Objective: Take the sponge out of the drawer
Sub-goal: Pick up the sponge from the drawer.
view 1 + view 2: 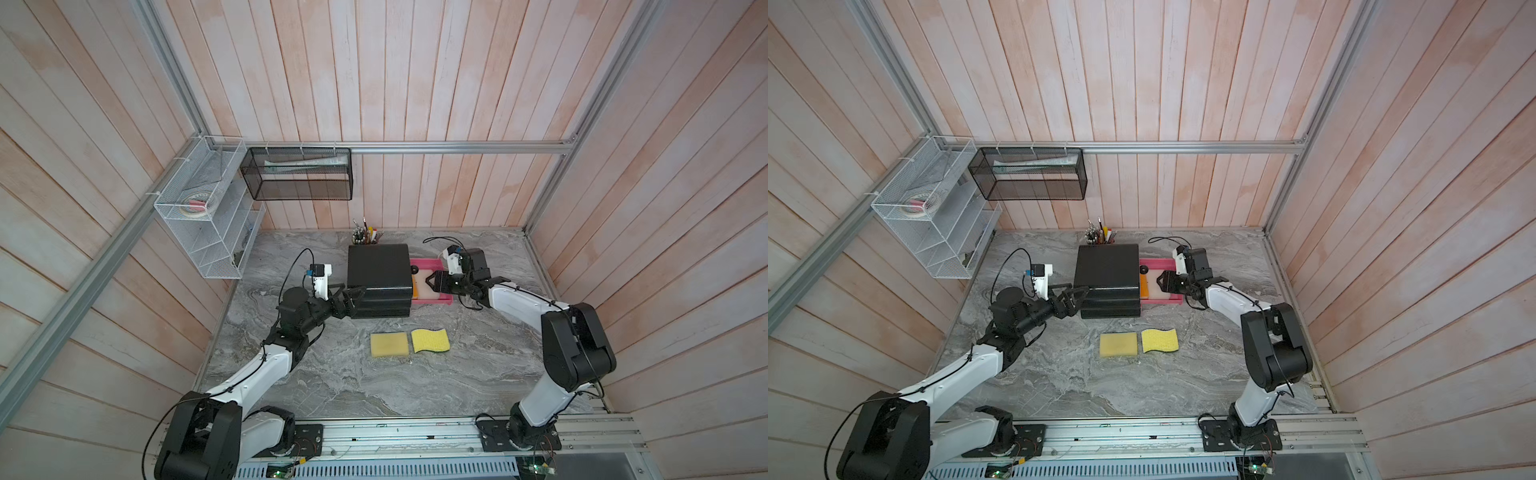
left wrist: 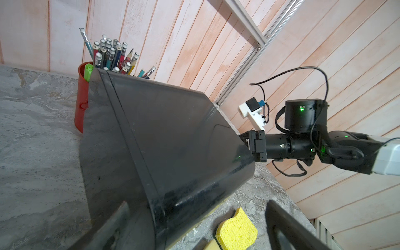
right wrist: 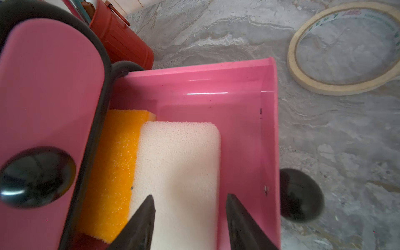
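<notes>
The pink drawer point(image 1: 432, 300) point(image 1: 1158, 262) point(image 3: 216, 86) stands pulled out to the right of the black cabinet point(image 1: 378, 270) point(image 2: 173, 140). A white sponge point(image 3: 177, 164) point(image 1: 420, 291) lies flat in it, beside an orange sponge point(image 3: 116, 168) point(image 1: 1144, 286) that is partly under the cabinet. My right gripper point(image 1: 430, 280) point(image 1: 1160, 280) point(image 3: 190, 195) hovers open over the white sponge, one tip at each long edge. My left gripper point(image 1: 353, 297) point(image 1: 1077, 293) point(image 2: 197, 204) is open wide at the cabinet's front left corner.
Two yellow sponges point(image 1: 388, 344) point(image 1: 430, 340) point(image 2: 237, 229) lie on the marble table in front of the cabinet. A red pencil cup point(image 2: 81, 97) point(image 1: 365, 236) stands behind it. A tape roll point(image 3: 346, 47) lies beyond the drawer. A white wire rack point(image 1: 203, 216) and a black mesh basket point(image 1: 297, 174) hang on the walls.
</notes>
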Available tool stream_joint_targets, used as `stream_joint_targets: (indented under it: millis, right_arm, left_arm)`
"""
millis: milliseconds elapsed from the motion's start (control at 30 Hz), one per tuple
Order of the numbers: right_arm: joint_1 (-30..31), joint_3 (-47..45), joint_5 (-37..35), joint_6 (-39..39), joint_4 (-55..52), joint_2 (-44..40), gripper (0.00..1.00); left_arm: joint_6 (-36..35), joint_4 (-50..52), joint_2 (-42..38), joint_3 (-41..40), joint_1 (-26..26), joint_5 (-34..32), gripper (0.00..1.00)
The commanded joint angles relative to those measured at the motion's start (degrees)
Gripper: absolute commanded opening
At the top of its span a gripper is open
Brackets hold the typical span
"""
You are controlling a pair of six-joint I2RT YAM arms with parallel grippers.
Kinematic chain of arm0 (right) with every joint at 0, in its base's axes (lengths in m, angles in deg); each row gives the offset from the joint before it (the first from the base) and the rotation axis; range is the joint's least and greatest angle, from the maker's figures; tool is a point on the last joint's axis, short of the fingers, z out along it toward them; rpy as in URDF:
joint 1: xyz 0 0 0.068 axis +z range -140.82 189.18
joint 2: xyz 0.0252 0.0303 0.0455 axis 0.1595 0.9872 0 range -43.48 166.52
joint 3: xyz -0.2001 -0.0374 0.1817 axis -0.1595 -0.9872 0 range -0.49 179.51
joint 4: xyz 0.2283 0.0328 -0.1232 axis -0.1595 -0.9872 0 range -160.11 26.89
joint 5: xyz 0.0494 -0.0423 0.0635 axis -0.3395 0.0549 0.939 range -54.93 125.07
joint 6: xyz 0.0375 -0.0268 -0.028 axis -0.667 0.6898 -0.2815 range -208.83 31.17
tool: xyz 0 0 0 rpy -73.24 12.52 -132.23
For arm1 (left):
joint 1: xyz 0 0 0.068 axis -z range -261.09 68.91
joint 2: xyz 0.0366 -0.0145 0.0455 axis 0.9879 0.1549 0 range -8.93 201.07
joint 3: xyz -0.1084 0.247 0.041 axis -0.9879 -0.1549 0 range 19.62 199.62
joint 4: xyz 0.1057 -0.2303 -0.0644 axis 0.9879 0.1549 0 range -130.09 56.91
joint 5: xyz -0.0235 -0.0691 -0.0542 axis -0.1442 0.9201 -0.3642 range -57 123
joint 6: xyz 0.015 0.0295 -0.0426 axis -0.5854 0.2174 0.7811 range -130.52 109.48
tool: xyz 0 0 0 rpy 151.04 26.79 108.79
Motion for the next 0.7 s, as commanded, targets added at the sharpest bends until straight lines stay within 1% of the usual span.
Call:
stream_joint_targets:
  millis: [0,233,300,400,467,667]
  right_arm:
    - [0.4,2.1,-0.5,0.4,-1.8,1.6,0.56]
    - [1.1,2.9,1.5,0.0,-1.0,3.6,0.56]
    - [1.2,2.8,2.0,-0.4,-0.2,3.5,0.53]
    - [1.2,2.6,2.4,-0.8,0.7,3.2,0.42]
    - [1.2,2.5,2.3,-1.2,1.1,2.8,0.31]
    - [1.2,2.0,1.3,-1.6,1.8,1.8,0.06]
  left_arm:
    - [0.2,-1.8,-1.0,-0.8,-0.3,0.8,0.99]
    - [0.0,-1.8,-1.2,-0.6,-0.3,1.1,0.99]
    - [-0.1,-1.8,-1.0,-0.5,-0.3,1.0,0.99]
    - [-0.1,-1.7,-1.0,-0.6,-0.3,1.1,0.99]
    - [-0.2,-1.7,-1.1,-0.6,-0.3,1.1,0.99]
    - [-0.3,-1.4,-1.4,-0.6,-0.3,1.0,0.99]
